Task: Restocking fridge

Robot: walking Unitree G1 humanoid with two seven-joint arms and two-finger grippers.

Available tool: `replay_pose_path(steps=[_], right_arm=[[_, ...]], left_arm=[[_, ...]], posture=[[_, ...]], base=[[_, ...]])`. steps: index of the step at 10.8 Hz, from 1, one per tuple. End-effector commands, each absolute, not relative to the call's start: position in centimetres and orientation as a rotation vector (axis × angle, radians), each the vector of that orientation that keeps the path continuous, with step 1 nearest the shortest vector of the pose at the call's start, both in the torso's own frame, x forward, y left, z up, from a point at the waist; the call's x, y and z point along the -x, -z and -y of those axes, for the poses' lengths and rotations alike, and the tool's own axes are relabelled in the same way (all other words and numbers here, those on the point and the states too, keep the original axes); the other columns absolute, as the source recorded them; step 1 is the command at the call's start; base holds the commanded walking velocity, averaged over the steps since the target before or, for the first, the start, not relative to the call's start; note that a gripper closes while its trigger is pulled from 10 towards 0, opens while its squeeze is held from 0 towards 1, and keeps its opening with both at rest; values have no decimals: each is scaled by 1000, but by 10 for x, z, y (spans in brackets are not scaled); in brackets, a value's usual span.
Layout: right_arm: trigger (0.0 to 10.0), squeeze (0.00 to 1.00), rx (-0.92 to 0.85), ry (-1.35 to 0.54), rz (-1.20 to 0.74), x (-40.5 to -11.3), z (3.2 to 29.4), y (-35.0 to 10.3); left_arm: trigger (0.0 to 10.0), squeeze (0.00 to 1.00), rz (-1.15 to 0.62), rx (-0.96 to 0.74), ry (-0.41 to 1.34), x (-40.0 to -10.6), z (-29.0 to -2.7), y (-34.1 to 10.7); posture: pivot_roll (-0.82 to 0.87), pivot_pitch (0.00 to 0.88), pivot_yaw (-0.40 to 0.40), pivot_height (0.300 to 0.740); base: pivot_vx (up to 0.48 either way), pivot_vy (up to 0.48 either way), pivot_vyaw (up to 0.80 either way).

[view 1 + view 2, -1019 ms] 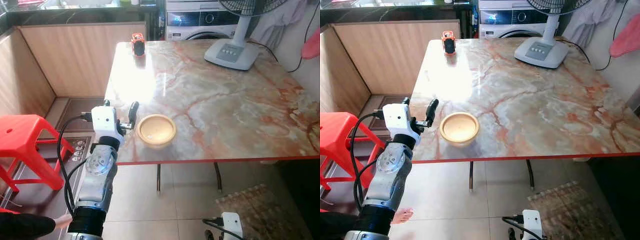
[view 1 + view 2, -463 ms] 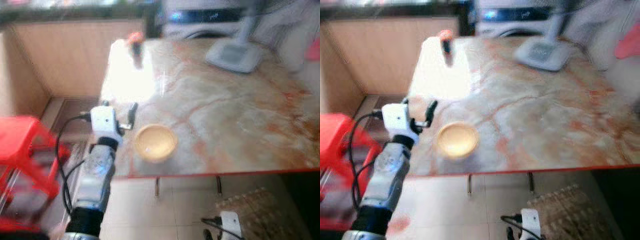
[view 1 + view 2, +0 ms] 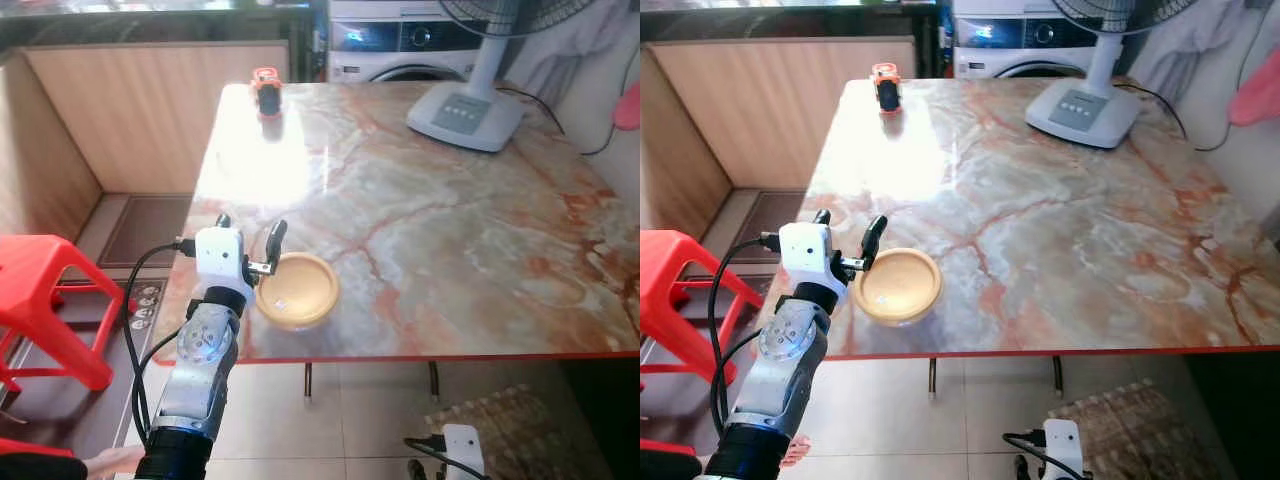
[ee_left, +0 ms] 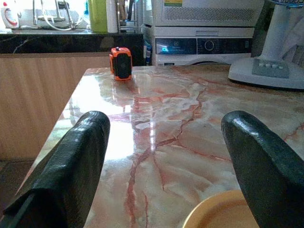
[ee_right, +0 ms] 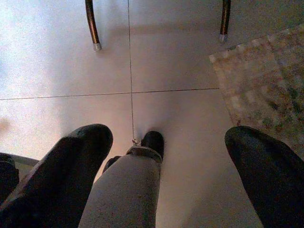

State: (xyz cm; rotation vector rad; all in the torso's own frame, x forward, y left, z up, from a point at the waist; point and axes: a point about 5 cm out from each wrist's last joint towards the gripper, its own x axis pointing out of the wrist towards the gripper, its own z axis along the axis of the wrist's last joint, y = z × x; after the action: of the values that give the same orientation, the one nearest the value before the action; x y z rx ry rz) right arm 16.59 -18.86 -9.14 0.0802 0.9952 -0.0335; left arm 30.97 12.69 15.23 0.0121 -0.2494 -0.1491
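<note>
Left gripper hovers at the worktop's near-left edge, fingers spread at the bowl's left rim, lined up to grasp it. Right gripper hangs released over the floor.

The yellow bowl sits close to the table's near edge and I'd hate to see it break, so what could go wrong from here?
The yellow bowl sits near the marble table's front-left edge, and the glossy top looks slippery. The open left pincer is level with the rim; one finger is at the rim, so a misjudged advance could push the bowl away instead of gripping it. A sideways nudge might send it off the edge to the tiled floor.
</note>
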Motion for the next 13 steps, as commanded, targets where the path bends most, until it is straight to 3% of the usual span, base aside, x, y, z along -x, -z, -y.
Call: replay_pose_path(steps=[1, 2, 4, 7, 10, 13], right_arm=[[10000, 0, -73, 30, -1002, -163, 190, 92], [10000, 0, -73, 28, -1002, -163, 189, 92], [10000, 0, -76, 32, -1000, -163, 190, 92], [10000, 0, -75, 33, -1000, -163, 190, 92], [10000, 0, -73, 33, -998, -164, 191, 92], [10000, 0, -70, 35, -1000, -163, 192, 92]], left_arm=[[10000, 0, 230, -55, 171, -304, -125, -143], [10000, 0, 209, -61, 179, -300, -124, -135], [10000, 0, 118, 258, 36, -299, -140, -122], [10000, 0, 83, 288, 58, -294, -147, -112], [10000, 0, -5, 484, 33, -299, -152, -94], [10000, 0, -26, 514, 92, -306, -152, -91]], posture=[[20, 49, 7, 740], [18, 50, 8, 740], [14, 54, 9, 740], [16, 56, 8, 740], [11, 55, 4, 740], [8, 53, 2, 740]], base=[[0, 0, 0], [0, 0, 0], [0, 0, 0], [0, 0, 0], [0, 0, 0], [0, 0, 0]])
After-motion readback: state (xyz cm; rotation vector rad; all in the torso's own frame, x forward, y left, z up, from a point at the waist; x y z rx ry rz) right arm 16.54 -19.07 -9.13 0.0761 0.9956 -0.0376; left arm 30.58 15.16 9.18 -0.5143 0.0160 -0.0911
